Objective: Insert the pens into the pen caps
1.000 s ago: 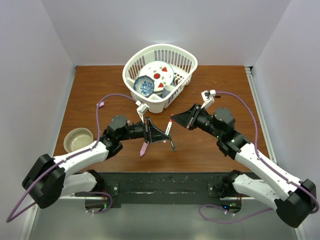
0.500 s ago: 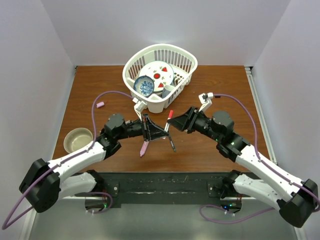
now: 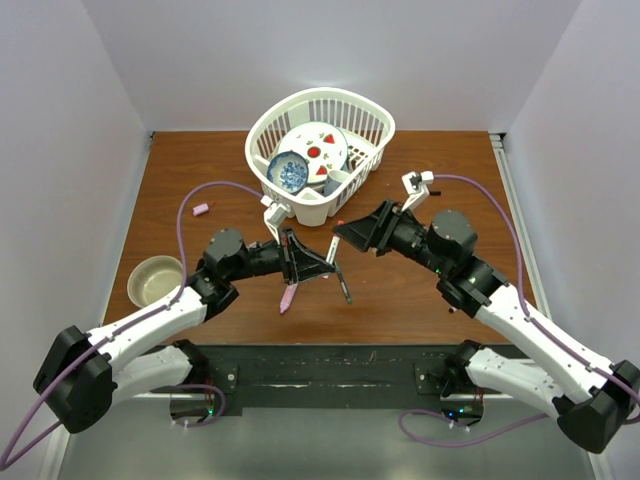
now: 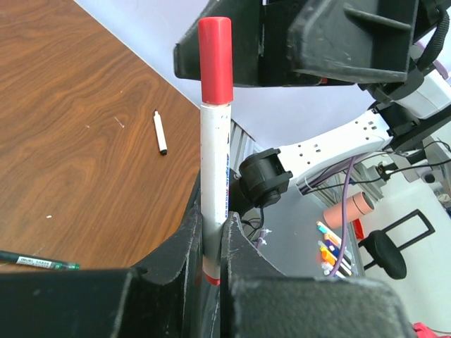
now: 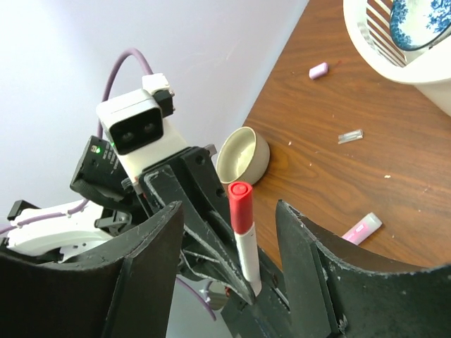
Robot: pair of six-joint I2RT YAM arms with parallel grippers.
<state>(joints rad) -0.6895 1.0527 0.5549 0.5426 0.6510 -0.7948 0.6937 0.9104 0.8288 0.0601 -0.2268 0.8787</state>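
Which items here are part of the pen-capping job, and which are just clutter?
Job:
white pen, with the red cap on its tip
pink marker
dark pen
pale pink cap

Clutter:
white basket holding dishes
beige bowl

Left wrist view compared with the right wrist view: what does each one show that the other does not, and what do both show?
Only the left wrist view: a short white pen and a dark pen lying on the table. Only the right wrist view: a beige bowl, a pale pink cap, a pink marker and the white basket. Both: the white-barrelled pen, red cap on, gripped by the left end effector, with the open right end effector at the cap.
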